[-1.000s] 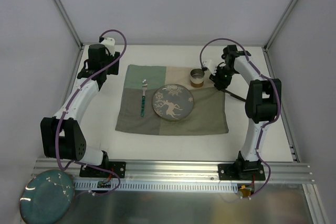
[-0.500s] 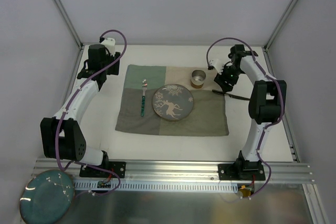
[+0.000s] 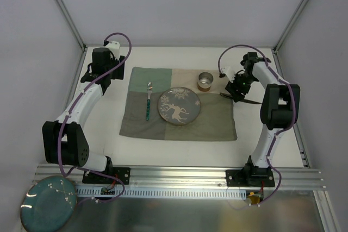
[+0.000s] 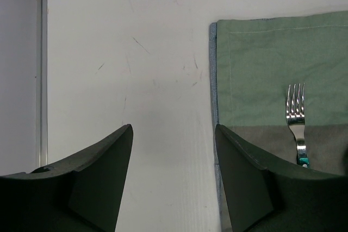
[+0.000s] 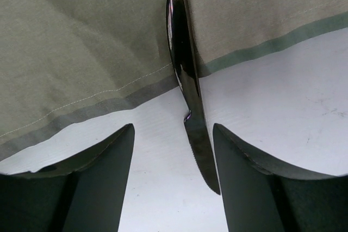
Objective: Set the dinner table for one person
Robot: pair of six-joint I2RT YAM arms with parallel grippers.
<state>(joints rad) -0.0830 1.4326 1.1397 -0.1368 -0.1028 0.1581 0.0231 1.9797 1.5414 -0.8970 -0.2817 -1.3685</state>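
Both open: left gripper (image 4: 173, 129) above dinner table (image 4: 136, 52), right gripper (image 5: 173, 127) above knife (image 5: 187, 93); cup (image 3: 205, 80) contents unclear.

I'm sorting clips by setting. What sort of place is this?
Probably a robotics lab cell, not a home: left arm and right arm bolted to an aluminium rail, bare white walls framed by metal bars, plate and fork on a cloth mat.
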